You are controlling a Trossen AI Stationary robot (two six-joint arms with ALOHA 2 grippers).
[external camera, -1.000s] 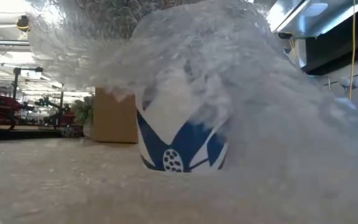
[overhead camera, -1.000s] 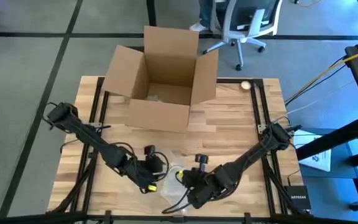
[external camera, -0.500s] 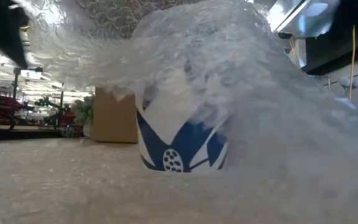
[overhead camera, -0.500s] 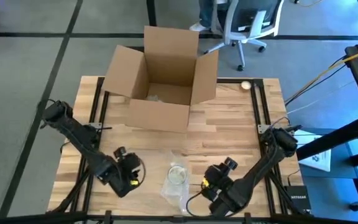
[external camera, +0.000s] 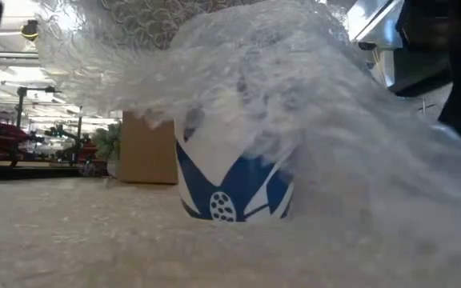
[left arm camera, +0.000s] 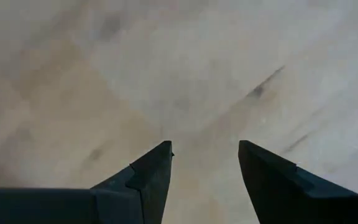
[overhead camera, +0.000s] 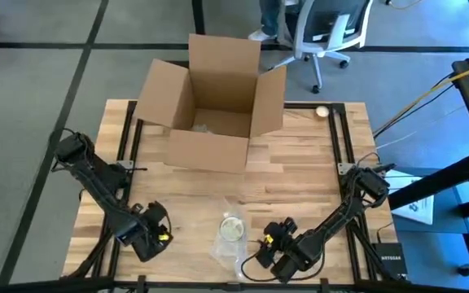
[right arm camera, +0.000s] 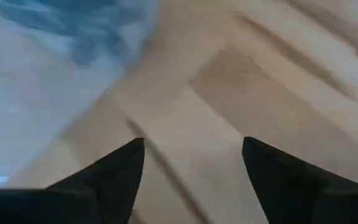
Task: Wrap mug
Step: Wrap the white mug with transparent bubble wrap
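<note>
- The white mug with blue pattern (external camera: 232, 180) stands upright near the front edge of the light wooden table (overhead camera: 300, 175), about midway between the two arms; from above its round mouth shows at (overhead camera: 233, 227).
- A sheet of clear bubble wrap (external camera: 294, 104) lies under the mug and drapes loosely over it, with the mug's lower part showing bare in the low view.
- The left gripper (left arm camera: 205, 163) hovers low over bare wood to the mug's left, well apart from the wrap, its fingers spread and holding nothing.
- The right gripper (right arm camera: 192, 163) sits low just to the mug's right, near the wrap's edge, fingers parted and empty.
- A brown cardboard box (overhead camera: 210, 106) with flaps open stands at the table's far side.
- A white office chair (overhead camera: 320, 37) stands on the floor beyond.
</note>
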